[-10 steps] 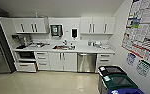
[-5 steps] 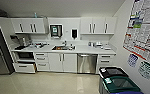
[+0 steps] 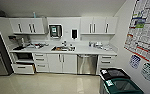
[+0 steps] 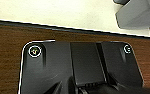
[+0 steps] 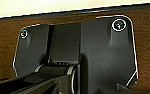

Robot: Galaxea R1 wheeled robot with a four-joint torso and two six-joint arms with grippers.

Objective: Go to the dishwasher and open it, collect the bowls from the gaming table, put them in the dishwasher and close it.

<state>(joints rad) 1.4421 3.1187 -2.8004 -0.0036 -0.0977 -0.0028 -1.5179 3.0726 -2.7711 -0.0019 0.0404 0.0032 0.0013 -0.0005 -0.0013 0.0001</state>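
Dishwasher (image 3: 87, 64) first: you have it ahead of you, its grey steel front shut, set under the counter (image 3: 91, 52) toward that counter's right end, between the white double-door cabinet (image 3: 62, 63) and the drawer stack (image 3: 106, 61) by the right wall. Judging from this, you are on the opening step, the approach, with the door not yet touched and no bowls to be seen anywhere.

Your next move calls for closing the gap across the shiny floor (image 3: 53, 83) and squaring up to the steel front, leaving room for the door to swing down. Mind the two lidded bins (image 3: 117, 80) standing at the right, near your line in, and the low drawer (image 3: 23, 68) hanging open at the counter's left end.

As for your grippers, I cannot tell from either wrist view how they stand; those views give dark robot plate over a brown wood-grain surface of your base and the pale floor.

Against the earlier head views, the whole kitchen sits slightly larger and shifted, so your camera has crept forward; nothing on the counter itself has moved.
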